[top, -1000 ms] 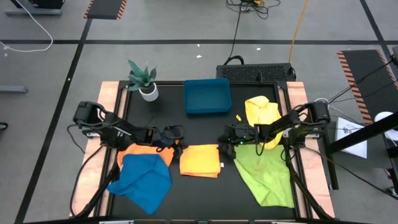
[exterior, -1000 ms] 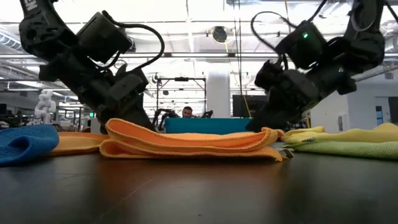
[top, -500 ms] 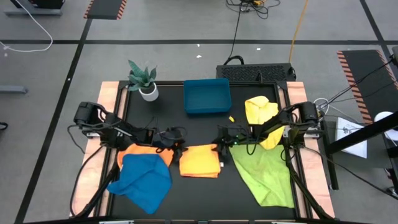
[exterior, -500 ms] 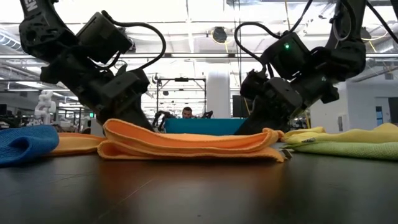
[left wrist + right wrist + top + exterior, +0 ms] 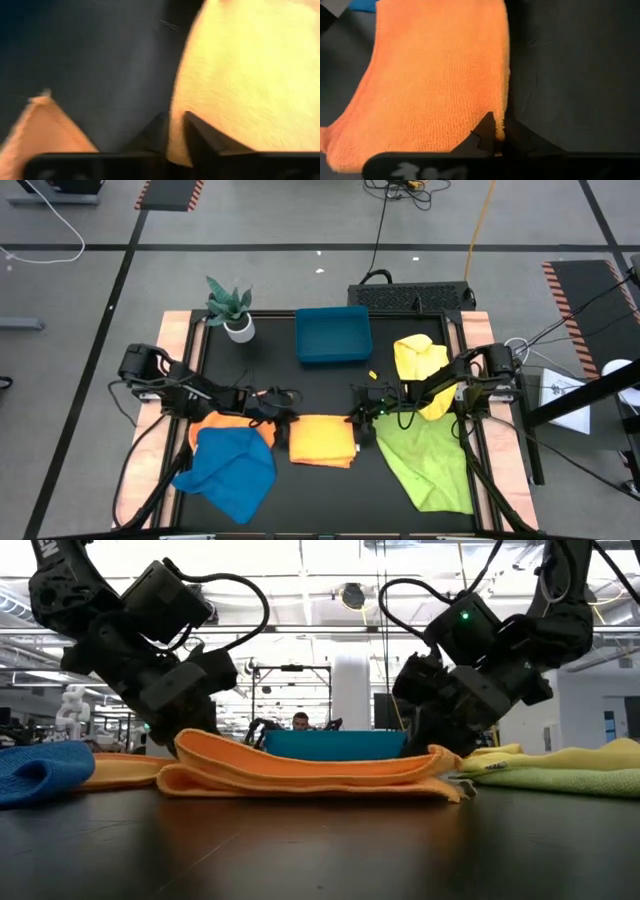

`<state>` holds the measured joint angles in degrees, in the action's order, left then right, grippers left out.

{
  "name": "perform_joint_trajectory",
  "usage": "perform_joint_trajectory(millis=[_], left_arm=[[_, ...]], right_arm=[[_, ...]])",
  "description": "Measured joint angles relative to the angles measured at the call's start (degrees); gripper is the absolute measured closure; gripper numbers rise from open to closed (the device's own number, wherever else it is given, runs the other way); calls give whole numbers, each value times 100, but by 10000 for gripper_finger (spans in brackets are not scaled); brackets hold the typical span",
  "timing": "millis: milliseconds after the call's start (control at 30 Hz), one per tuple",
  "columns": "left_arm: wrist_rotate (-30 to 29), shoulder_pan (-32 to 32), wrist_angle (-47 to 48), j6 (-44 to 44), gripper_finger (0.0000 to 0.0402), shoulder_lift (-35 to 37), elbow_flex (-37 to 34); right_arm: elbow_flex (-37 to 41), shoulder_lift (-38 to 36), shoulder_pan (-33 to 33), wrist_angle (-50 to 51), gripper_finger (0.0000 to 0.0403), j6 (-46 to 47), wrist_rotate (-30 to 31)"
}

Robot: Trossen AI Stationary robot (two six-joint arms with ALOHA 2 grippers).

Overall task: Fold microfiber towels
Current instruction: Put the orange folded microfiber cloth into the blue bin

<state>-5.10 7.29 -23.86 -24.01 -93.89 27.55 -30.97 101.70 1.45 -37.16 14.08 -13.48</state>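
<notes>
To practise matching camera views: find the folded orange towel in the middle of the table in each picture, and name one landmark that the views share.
High view: table centre, orange towel, just front of the tray.
Low view: centre foreground, tray behind.
Left wrist view: fills the right side, edge between the fingers.
Right wrist view: fills the left side, edge pinched.
Shared landmark: the tray (high and low views only).

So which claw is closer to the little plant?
Left. The left claw grips the orange towel's near corner, just below the plant; the right claw grips its opposite corner, farther away across the table.
</notes>
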Motion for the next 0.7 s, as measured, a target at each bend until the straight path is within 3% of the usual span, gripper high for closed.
perform_joint_trajectory(millis=[67,333,500,700], left_arm=[[87,1,-13,51,389,101,-4],[-104,76,17,360,397,862,-13],[-652,116,-42,713,398,1429,-12],[-1775,-45,-257,1346,400,1810,-1]], right_arm=[[8,-167,0,67,398,-76,7],[14,-1183,-9,618,401,-377,160],[14,-1792,-24,941,402,-602,586],[8,-2436,34,1092,402,-969,1180]])
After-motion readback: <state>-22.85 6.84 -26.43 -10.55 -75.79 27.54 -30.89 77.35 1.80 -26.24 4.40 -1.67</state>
